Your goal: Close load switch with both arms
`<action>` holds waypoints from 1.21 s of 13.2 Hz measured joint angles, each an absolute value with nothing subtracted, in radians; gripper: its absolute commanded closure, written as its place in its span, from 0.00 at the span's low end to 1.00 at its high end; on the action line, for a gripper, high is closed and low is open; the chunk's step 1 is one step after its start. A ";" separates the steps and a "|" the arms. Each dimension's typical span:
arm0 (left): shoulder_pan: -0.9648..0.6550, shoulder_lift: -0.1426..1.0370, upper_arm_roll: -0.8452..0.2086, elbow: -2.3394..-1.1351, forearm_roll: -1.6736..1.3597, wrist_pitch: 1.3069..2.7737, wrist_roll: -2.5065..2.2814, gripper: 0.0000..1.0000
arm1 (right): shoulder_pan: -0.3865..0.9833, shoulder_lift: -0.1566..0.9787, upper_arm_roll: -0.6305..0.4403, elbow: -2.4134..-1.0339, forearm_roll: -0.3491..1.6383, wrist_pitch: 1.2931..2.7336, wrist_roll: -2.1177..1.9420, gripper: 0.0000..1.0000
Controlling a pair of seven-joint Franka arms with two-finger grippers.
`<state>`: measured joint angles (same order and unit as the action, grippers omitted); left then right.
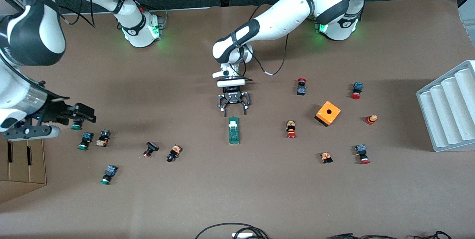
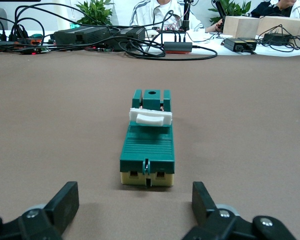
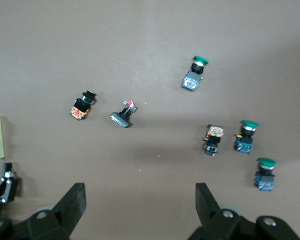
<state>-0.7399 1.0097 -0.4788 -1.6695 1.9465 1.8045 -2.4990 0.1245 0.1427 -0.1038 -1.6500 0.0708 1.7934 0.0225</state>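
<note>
You have not touched the load switch yet: it lies free near the middle of the table, its white slider unmoved. Your left gripper sits spread just beside its end; the right gripper, also spread and empty, hangs over the buttons at the right arm's edge, so both the bracing and the push remain.

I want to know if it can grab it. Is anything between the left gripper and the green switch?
No. Bare brown table separates the open left gripper from the load switch, clearest in the left wrist view.
</note>
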 measured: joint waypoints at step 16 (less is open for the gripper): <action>-0.762 1.047 -0.476 -1.661 2.011 1.721 -2.537 0.01 | 0.548 0.396 -0.100 -1.562 0.139 2.083 1.236 0.03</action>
